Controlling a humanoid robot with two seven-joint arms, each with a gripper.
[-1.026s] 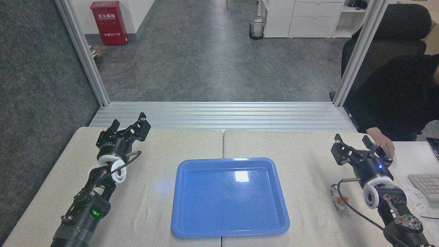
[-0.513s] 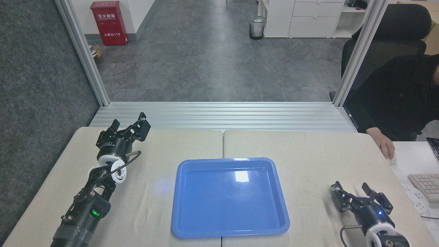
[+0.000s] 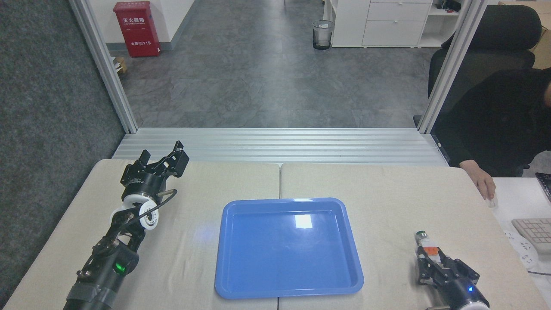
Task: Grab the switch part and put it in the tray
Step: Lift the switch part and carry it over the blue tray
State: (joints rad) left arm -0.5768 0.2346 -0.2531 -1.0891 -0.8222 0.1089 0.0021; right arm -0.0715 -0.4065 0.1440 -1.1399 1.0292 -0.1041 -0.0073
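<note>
The switch part (image 3: pixel 426 245) lies on the beige table at the right, its dark silver-rimmed end pointing away from me, orange piece in the middle. My right gripper (image 3: pixel 443 263) sits low at the bottom right, directly behind the part. Its fingers are closed on the part's white near end. The blue tray (image 3: pixel 228 275) rests in the middle of the table with nothing in it. Far to the left, my left gripper (image 3: pixel 162 154) hangs open over the table's back left corner, holding nothing.
A person's hand (image 3: pixel 484 183) rests at the table's right edge, beside a keyboard (image 3: pixel 533 232) on a white desk. A grooved aluminium ledge (image 3: pixel 280 146) runs along the table's far edge.
My right arm has pulled back toward me and dropped low, from beyond the switch part to right behind it. The switch part, hidden half a second ago, shows again. The left arm stays still.
</note>
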